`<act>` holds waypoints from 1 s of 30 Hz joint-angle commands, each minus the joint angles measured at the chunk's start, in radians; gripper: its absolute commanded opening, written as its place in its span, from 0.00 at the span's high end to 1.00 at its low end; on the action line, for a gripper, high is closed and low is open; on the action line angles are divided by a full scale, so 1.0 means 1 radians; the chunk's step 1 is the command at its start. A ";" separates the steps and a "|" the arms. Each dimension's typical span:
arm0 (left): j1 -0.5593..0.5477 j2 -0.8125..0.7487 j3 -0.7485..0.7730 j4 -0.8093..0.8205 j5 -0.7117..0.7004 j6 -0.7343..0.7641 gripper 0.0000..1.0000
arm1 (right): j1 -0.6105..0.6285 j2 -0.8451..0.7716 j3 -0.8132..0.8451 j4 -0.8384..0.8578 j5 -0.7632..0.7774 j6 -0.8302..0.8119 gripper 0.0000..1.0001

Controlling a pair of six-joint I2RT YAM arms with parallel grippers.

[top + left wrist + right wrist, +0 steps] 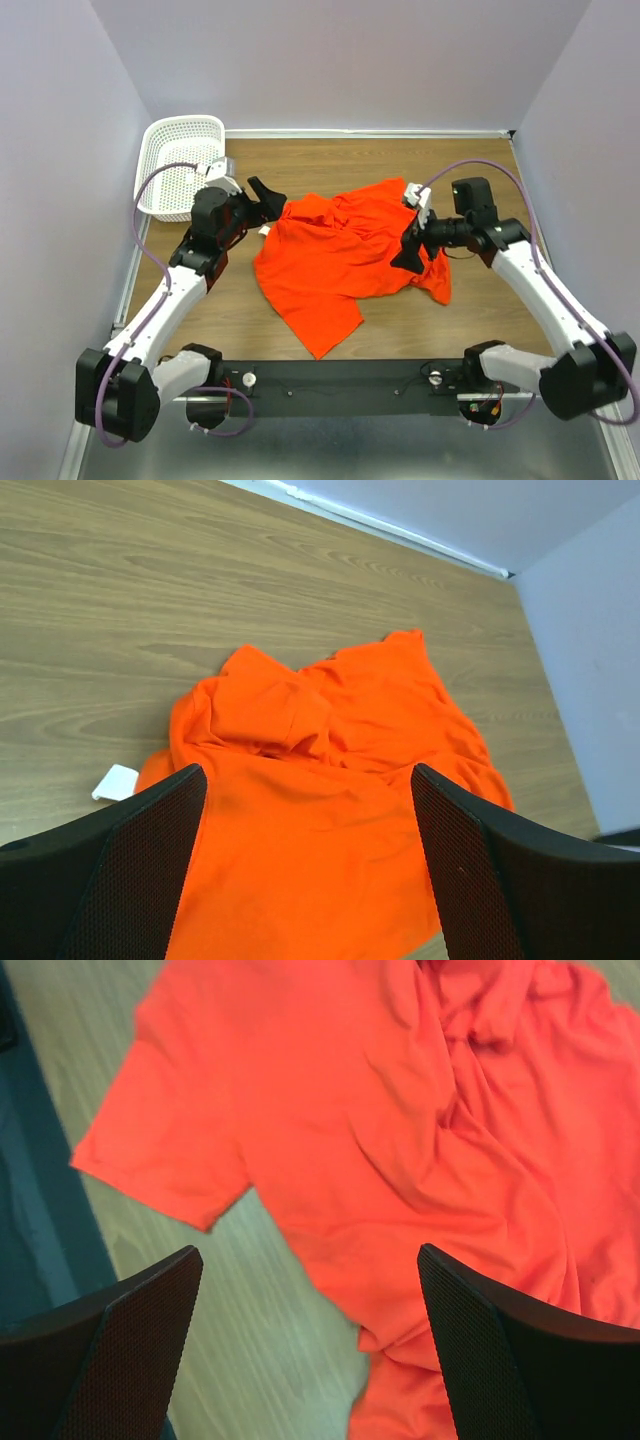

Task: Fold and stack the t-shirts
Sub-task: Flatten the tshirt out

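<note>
One bright orange-red t-shirt (345, 255) lies crumpled in a loose heap in the middle of the wooden table, a sleeve pointing toward the near edge. My left gripper (265, 200) hovers at the shirt's left edge, jaws wide open and nothing between them. In the left wrist view the shirt (320, 730) spreads below the open gripper (308, 780), with a small white tag (115, 780) at its left edge. My right gripper (412, 248) hangs open over the shirt's right side. Its wrist view shows the open gripper (310, 1255) above the shirt (400, 1110) and bare table.
A white mesh basket (180, 165) stands at the back left corner, behind the left arm. Pale walls close the table (480, 310) on three sides. A black rail (340, 380) with both arm bases runs along the near edge.
</note>
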 commanded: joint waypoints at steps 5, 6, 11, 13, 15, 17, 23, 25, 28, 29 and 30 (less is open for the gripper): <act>0.001 0.052 -0.184 0.013 0.188 -0.082 0.19 | -0.012 0.197 -0.011 0.172 0.226 0.173 0.09; -0.010 0.051 -0.209 0.047 0.210 -0.098 0.22 | -0.016 0.202 -0.011 0.175 0.281 0.180 0.09; -0.123 0.040 -0.289 0.073 0.250 -0.166 0.24 | -0.104 0.123 -0.122 0.170 0.389 0.099 0.09; -0.168 0.043 -0.281 0.035 0.232 -0.168 0.25 | -0.118 0.084 -0.170 0.134 0.458 0.031 0.08; -0.296 0.067 -0.281 -0.034 0.120 -0.201 0.25 | -0.120 0.009 -0.262 -0.038 0.463 -0.246 0.08; -0.311 0.089 -0.284 -0.057 0.097 -0.233 0.25 | -0.121 -0.003 -0.279 -0.076 0.440 -0.277 0.09; -0.361 0.186 -0.263 -0.139 -0.023 -0.367 0.26 | -0.120 0.027 -0.298 -0.100 0.362 -0.389 0.10; -0.386 0.193 -0.257 -0.148 -0.028 -0.387 0.26 | -0.120 0.050 -0.291 -0.098 0.361 -0.393 0.12; -0.398 0.192 -0.249 -0.183 -0.078 -0.428 0.27 | -0.120 0.089 -0.281 -0.089 0.377 -0.399 0.15; -0.397 0.200 -0.249 -0.195 -0.078 -0.444 0.27 | -0.121 0.095 -0.281 -0.077 0.378 -0.399 0.15; -0.397 0.204 -0.247 -0.200 -0.110 -0.445 0.27 | -0.121 0.098 -0.284 -0.071 0.380 -0.399 0.15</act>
